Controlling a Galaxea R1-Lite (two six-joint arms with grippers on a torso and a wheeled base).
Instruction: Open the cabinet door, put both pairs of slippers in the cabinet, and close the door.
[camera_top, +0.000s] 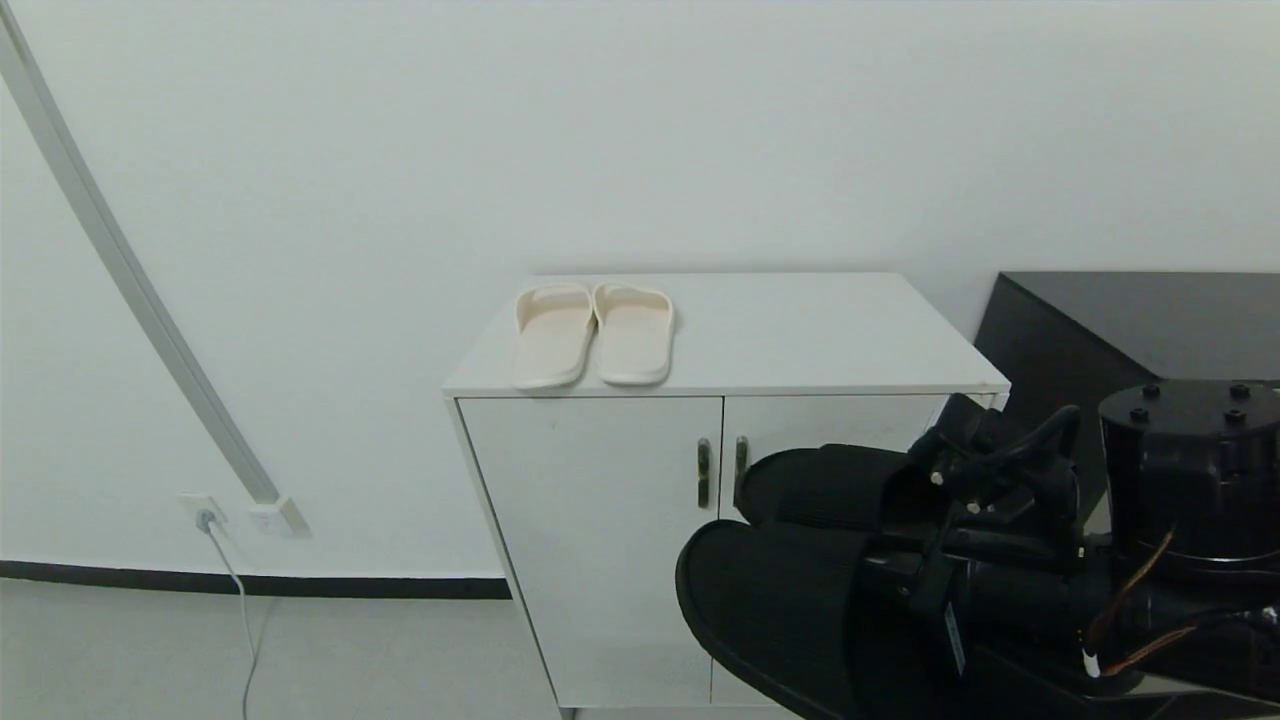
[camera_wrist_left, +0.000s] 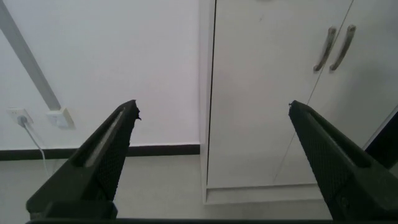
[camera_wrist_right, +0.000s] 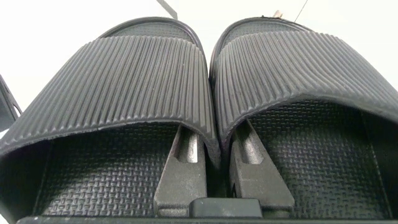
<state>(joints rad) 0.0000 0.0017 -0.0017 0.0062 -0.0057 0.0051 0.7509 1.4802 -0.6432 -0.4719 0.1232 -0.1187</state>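
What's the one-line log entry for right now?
cabinet doors shut; cream slippers on cabinet top; black slippers in right gripper; left gripper open, empty

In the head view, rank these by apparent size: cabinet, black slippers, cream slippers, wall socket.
1. cabinet
2. black slippers, likely enlarged by nearness to the camera
3. cream slippers
4. wall socket

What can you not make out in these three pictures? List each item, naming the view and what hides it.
Inside of the cabinet: head view, both doors are shut.
Lower part of the right door: head view, the black slippers and the right arm cover it.
Tips of the right end effector: right wrist view, they run under the slipper straps.
Nearer black slipper: head view, cut off by the bottom edge.
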